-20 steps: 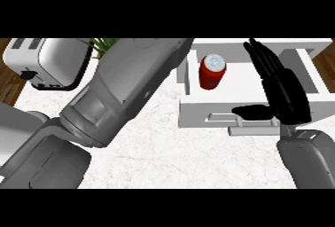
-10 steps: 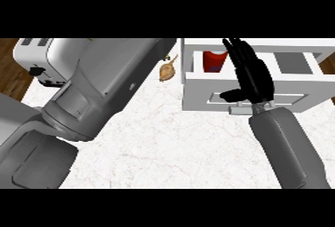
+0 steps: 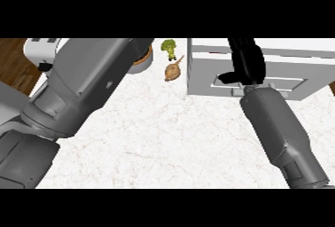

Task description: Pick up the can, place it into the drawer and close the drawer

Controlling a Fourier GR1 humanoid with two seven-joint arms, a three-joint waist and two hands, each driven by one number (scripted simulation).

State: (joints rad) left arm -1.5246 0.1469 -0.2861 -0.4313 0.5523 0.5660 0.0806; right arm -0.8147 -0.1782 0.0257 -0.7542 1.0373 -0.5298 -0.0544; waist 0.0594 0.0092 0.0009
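The counter (image 3: 170,142) looks like white marble, smooth and matt, with faint pale-brown veins. Beyond its left edge the floor (image 3: 14,62) shows brown wood grain. The drawer (image 3: 288,75) front at the far right corner is flat light grey, painted-looking and matt. The toaster (image 3: 43,48) at the far left corner has a pale metallic shell with black trim. Both forearms (image 3: 281,133) are grey, smooth hard plastic with a dull sheen; the right hand (image 3: 246,62) is black, slightly glossy.
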